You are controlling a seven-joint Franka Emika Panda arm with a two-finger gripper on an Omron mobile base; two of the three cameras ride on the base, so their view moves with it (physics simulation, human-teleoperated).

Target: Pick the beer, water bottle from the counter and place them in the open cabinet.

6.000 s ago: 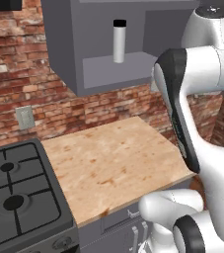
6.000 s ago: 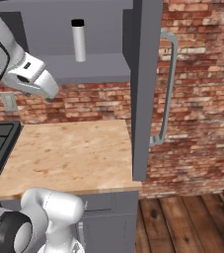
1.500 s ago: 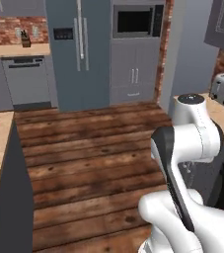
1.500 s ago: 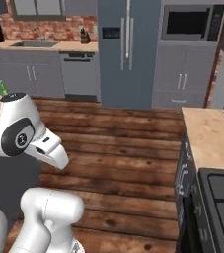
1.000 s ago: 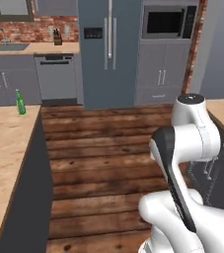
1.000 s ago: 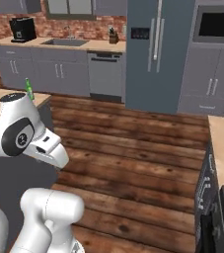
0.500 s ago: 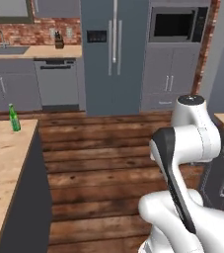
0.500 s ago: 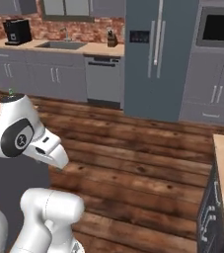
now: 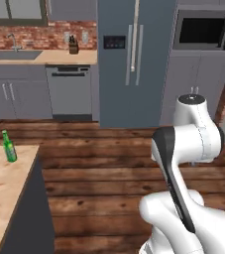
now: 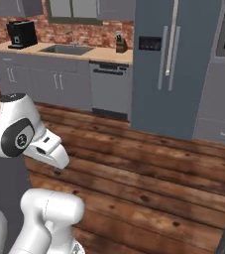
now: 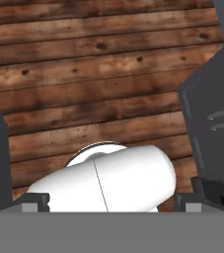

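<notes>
Standing upright near the corner of the counter [image 9: 5, 193], the beer [image 9: 7, 147] is close to the slab's far edge and its right-hand edge, where the dark side panel drops to the wood floor [image 9: 109, 183]. Open plank floor stretches from that edge to the refrigerator [image 9: 134, 59] — nothing stands on it between counter and appliances. In the hand view the gripper [image 11: 111, 200] points down at the planks, its two dark fingertips [image 11: 34, 201] set wide apart at either side with nothing between them; a dark cabinet front lies to one side of it.

Compared with the views half a second ago, the whole scene has shifted, so the base has turned or driven: the refrigerator now sits farther right in the left base view, and the beer has slid slightly leftward and lower in that picture with the counter under it. Six seconds ago both base views faced a brick wall, a wall cabinet holding a white cylinder, and a stove.

Left of the refrigerator runs a tan worktop over grey cabinets, with a dishwasher [image 9: 69, 92], a sink [image 10: 67, 48], a knife block [image 9: 74, 45] and a coffee machine [image 10: 22, 33] against a brick wall. Right of the refrigerator, a microwave [image 9: 203, 31] sits above grey doors.
</notes>
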